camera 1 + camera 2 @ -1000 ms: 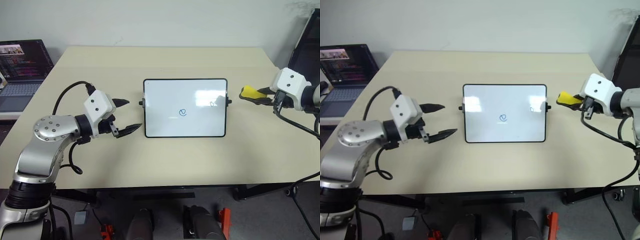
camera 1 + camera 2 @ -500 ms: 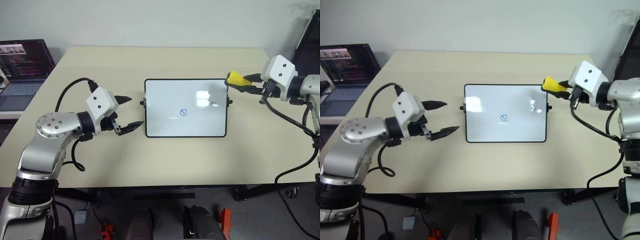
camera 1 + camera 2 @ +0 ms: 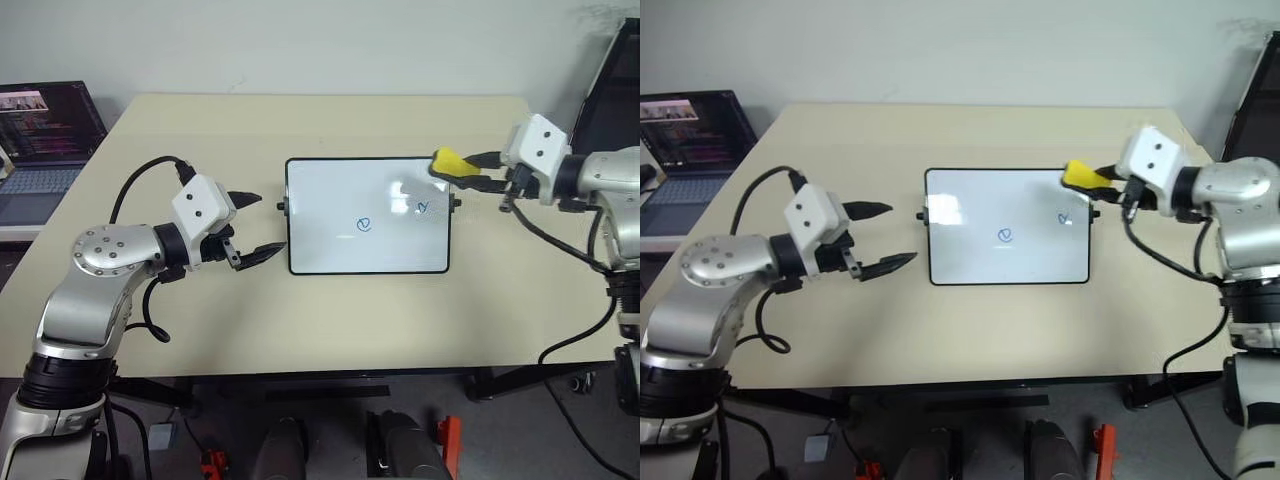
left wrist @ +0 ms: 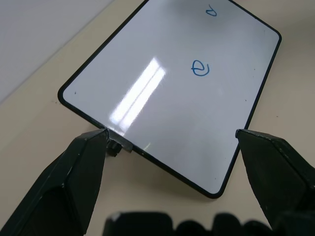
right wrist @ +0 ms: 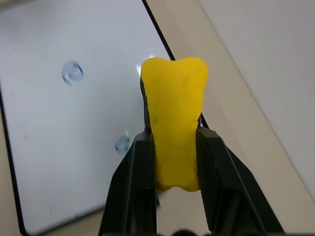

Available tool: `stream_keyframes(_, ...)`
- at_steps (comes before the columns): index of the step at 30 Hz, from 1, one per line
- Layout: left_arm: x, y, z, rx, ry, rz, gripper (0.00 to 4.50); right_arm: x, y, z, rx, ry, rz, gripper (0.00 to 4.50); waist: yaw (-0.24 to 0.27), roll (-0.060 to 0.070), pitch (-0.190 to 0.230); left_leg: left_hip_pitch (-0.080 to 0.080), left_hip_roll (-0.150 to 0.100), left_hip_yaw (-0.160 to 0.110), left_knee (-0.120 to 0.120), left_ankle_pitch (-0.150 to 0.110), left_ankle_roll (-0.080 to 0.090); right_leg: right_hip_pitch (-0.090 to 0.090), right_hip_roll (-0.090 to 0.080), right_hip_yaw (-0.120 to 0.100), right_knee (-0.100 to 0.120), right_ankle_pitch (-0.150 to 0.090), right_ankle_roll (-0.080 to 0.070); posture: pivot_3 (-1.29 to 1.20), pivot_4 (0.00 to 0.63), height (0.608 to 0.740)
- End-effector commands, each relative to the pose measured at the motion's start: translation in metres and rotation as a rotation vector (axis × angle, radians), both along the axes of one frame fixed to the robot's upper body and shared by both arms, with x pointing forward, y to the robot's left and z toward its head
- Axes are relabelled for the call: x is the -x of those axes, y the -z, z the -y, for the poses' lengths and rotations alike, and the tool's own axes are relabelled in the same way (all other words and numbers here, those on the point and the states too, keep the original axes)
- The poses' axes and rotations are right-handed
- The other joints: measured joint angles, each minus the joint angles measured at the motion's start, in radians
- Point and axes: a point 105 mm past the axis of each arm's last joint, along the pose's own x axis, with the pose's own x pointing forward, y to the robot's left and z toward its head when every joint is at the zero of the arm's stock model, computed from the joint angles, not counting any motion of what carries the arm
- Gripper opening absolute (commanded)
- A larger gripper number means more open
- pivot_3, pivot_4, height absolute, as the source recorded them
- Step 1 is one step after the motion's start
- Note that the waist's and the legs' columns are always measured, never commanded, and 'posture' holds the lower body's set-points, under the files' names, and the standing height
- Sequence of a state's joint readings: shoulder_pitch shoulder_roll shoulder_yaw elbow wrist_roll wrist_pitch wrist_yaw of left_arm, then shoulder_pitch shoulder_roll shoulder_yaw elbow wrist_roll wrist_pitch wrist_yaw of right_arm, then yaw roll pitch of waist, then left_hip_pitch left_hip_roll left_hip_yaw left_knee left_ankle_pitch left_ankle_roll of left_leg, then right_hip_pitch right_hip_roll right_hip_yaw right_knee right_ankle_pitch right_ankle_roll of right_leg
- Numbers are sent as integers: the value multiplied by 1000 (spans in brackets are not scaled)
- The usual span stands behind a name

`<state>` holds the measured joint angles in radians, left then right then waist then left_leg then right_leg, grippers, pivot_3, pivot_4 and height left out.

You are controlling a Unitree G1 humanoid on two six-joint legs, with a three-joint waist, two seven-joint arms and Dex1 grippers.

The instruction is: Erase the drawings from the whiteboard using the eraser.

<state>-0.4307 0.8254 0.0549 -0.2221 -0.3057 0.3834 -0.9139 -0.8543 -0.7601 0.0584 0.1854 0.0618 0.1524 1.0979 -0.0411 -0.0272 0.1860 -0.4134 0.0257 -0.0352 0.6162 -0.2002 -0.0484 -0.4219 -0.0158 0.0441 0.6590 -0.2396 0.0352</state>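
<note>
right hand (image 3: 462, 171): we clamp the eraser (image 3: 447, 163), above the whiteboard (image 3: 367, 215) corner, for wiping | left hand (image 3: 252, 227): gaping, empty, beside the whiteboard

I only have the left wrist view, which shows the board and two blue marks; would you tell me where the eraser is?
Observer: The yellow eraser is clamped between the fingers of the right gripper.
Operator: Thank you. Where is it relative to the board?
Observer: In the head view it sits over the far right corner of the whiteboard, just beyond the small scribble. I cannot tell whether it touches the surface.
</note>
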Motion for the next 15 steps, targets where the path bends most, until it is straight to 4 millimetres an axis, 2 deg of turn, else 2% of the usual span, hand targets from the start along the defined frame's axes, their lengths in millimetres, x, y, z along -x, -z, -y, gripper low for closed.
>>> stream_keyframes(1, -2, -4, 2, -24, 11, 34, 4500, -1, -11, -28, -67, -33, 60, 776, 0, 0, 0, 0, 0, -1, 1, 0, 0, 0, 1, 0, 1, 0, 0, 0, 150, 740)
stream_keyframes(8, -3, 1, 4, -22, 19, 30, 4500, -13, 22, -55, -30, -9, 16, 776, 2, 0, 0, -2, 0, -2, 11, 0, 0, 1, 1, 0, 5, 0, 1, 0, 150, 740)
stream_keyframes(15, -5, 8, 8, -18, 25, 22, 4500, -36, 43, -69, 42, 80, -2, 776, 6, 0, 0, -2, 1, -2, 13, 0, 0, 1, 2, 0, 6, 1, 1, 0, 150, 740)
